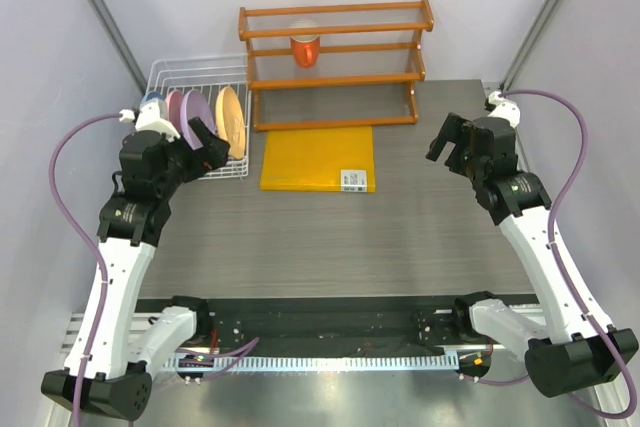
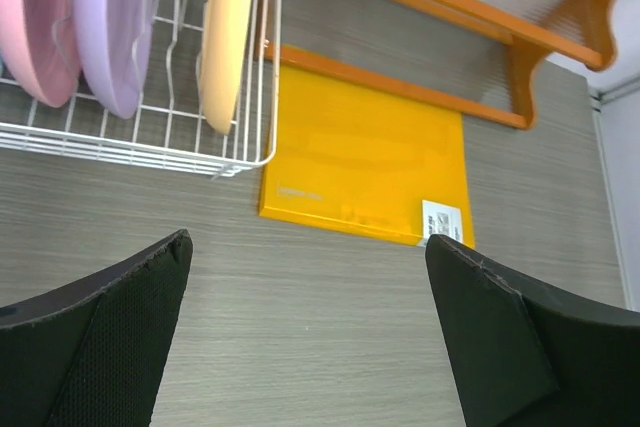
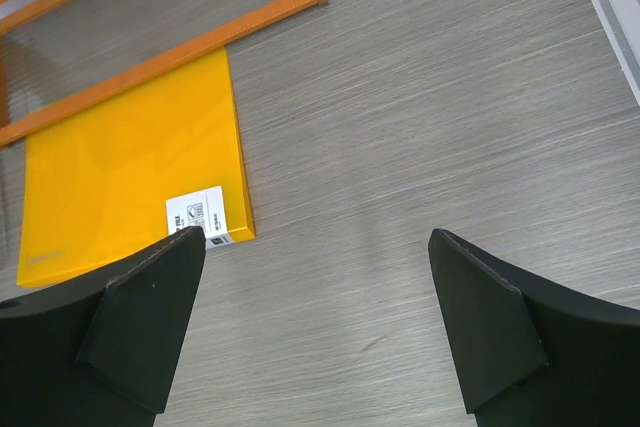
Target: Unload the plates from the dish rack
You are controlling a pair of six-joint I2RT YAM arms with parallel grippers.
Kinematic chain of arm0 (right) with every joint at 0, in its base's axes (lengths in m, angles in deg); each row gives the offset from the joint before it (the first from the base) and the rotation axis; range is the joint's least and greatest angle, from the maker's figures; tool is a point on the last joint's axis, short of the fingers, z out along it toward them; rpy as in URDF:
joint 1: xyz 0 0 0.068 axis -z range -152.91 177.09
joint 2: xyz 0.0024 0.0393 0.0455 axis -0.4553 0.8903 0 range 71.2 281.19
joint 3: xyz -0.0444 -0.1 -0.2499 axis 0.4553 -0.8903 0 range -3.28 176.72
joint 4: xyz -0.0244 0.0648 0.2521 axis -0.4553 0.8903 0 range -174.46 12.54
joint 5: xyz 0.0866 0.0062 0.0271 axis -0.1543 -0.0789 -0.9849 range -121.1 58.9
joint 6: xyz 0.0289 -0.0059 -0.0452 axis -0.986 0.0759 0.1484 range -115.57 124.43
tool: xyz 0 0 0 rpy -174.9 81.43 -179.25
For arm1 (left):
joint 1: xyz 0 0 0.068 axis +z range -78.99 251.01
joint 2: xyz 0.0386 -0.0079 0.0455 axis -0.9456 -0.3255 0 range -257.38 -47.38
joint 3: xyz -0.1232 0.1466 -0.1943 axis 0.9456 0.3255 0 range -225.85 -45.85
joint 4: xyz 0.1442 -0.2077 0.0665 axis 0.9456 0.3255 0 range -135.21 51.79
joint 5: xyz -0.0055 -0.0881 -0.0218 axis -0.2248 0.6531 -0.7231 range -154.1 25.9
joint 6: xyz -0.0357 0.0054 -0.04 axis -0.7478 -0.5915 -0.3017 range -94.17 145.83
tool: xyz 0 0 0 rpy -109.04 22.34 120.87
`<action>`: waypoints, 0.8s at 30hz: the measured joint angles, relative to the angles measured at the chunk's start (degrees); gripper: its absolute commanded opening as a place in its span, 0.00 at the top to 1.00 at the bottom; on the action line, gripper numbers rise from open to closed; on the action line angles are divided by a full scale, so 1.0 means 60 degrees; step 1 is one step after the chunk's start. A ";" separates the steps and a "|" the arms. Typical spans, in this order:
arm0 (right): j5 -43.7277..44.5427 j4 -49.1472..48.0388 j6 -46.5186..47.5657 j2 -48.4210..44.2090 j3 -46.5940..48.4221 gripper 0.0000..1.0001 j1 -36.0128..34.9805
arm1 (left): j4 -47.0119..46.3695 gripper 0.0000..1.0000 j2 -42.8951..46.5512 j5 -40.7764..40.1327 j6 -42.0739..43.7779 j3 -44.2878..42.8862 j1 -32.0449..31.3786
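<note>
Left tool (image 2: 305, 247) gapes near dish rack (image 2: 130, 147); plates (image 2: 115, 27) seemingly all racked.

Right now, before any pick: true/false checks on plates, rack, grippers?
1. The round plastic peach-orange plate, lilac plate, pink plate and light blue plate all stand upright in the white wire dish rack. True.
2. The left gripper is shut on the peach-orange plate. False: open, empty, short of the rack.
3. The orange cup sits in the dish rack. False: it is on the orange wooden shelf rack.
4. The right gripper is open above the grey table. True.
</note>
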 measured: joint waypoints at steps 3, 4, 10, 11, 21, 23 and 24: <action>0.0000 -0.0007 0.0160 0.0025 -0.0011 0.00 0.0000 | 0.0106 0.00 -0.0229 -0.0474 -0.0117 -0.0219 0.0000; 0.0022 -0.0007 0.0197 0.0025 -0.0011 0.00 0.0000 | 0.0117 0.00 -0.0284 -0.0546 -0.0135 -0.0291 0.0000; 0.0226 -0.0055 0.0368 0.0211 -0.0015 0.00 0.0000 | -0.0419 0.01 -0.0466 0.0015 -0.0124 -0.0248 0.0000; 0.0229 -0.0055 0.0393 0.0284 -0.0015 0.00 0.0000 | -0.0521 0.01 -0.0637 0.0087 -0.0080 -0.0284 0.0000; 0.0117 -0.0175 0.0430 0.1260 -0.0135 0.00 0.0000 | -0.0688 0.00 -0.3759 -0.1774 0.1005 -0.2200 -0.0452; 0.0091 -0.0219 0.0426 0.1399 -0.0182 0.00 0.0000 | -0.0761 0.01 -0.4280 -0.2408 0.1249 -0.2568 -0.0739; 0.0087 -0.0255 0.0426 0.1479 -0.0189 0.00 0.0000 | -0.0841 0.02 -0.4546 -0.2787 0.1417 -0.2736 -0.0903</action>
